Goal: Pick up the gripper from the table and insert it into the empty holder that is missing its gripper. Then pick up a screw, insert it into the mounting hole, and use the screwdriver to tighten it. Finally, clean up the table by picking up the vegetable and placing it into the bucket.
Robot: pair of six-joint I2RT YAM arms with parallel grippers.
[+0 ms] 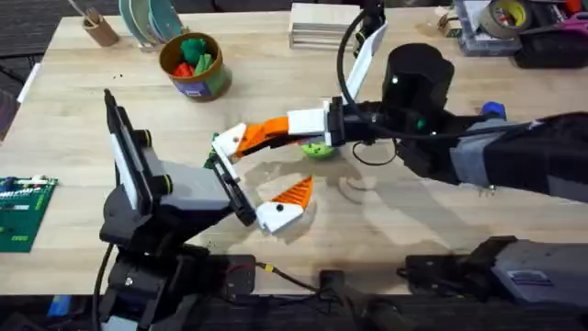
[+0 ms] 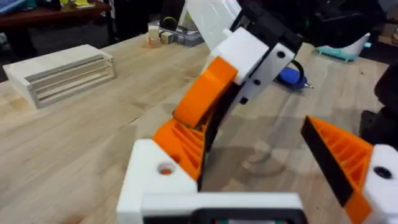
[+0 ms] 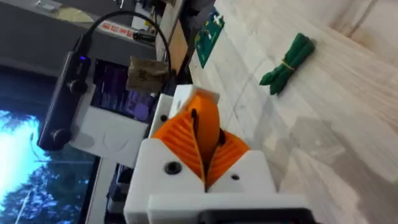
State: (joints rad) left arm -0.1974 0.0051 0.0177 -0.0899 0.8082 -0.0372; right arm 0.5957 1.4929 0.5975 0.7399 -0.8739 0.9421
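Right gripper (image 1: 276,129) has its jaws closed on the orange gripper (image 3: 204,127), pressing it against the white holder (image 2: 158,174) on one finger of the left gripper (image 1: 262,179) at mid-desk. Left gripper jaws are spread wide open, its other finger carrying an orange tip. The green vegetable (image 3: 287,62) lies on the desk (image 1: 83,110) apart from both arms. The bucket (image 1: 193,64) sits at the far left of the desk with toys inside. The blue screwdriver (image 2: 291,77) lies beyond the right arm.
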